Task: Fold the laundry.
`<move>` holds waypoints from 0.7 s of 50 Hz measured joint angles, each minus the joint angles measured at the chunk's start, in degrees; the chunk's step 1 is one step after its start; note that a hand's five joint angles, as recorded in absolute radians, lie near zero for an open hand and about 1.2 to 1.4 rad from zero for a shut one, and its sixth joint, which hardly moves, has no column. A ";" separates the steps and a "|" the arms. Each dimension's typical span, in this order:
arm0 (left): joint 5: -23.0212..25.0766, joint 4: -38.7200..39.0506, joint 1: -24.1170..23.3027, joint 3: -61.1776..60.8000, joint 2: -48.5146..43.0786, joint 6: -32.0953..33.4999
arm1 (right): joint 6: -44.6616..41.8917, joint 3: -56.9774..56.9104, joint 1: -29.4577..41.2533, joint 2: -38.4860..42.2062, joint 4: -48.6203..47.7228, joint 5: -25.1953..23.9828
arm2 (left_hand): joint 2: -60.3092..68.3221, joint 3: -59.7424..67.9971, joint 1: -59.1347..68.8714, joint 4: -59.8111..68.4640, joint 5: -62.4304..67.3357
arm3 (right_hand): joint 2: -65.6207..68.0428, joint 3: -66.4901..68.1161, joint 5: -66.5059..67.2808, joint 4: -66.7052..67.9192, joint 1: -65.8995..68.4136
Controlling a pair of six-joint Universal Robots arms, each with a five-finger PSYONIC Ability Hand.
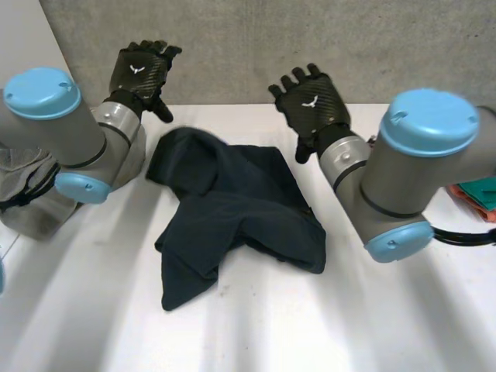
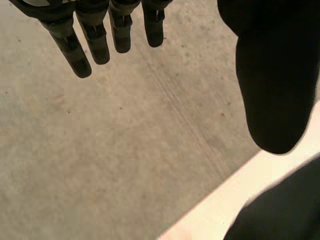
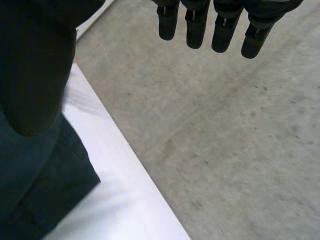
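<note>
One dark navy garment (image 1: 232,205) lies crumpled on the white table (image 1: 349,325), around the centre of the head view, one flap trailing toward the lower left and its bulk bunched toward the right. Two arms frame it, one at each side of the frame. The left hand (image 1: 139,71) is raised at the upper left, in front of the grey concrete wall (image 1: 232,39), clear of the cloth. The right hand (image 1: 311,105) is raised at the upper centre-right, also clear of it. In the left wrist view the left hand's fingers (image 2: 97,42) reach out straight and apart from the thumb (image 2: 272,90), holding nothing; past the thumb sits a dark patch of the garment (image 2: 280,210). In the right wrist view the right hand's fingers (image 3: 196,30) are likewise straight and empty, and the garment (image 3: 35,180) lies below the thumb (image 3: 35,75). One teal and orange-red item (image 1: 482,191) sits at the head view's right edge.
</note>
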 measured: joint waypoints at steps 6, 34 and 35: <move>-0.35 -4.03 -0.14 -17.38 14.04 -0.37 | -0.72 6.32 -3.76 -7.78 9.34 0.57 | 0.00 0.00 0.11 0.00 0.00 | 0.00 0.00 0.00 0.00 0.00; -1.81 -4.43 -2.16 -56.03 24.57 -15.55 | 29.73 22.16 -6.86 1.18 6.49 -6.50 | 1.30 1.29 2.63 1.22 0.16 | 25.12 24.94 23.83 24.88 23.87; -1.84 -3.79 -2.39 -55.16 23.21 -15.69 | 30.16 21.75 -6.79 1.76 6.07 -6.37 | 2.15 2.11 3.47 2.06 0.88 | 31.50 31.24 29.00 31.08 29.62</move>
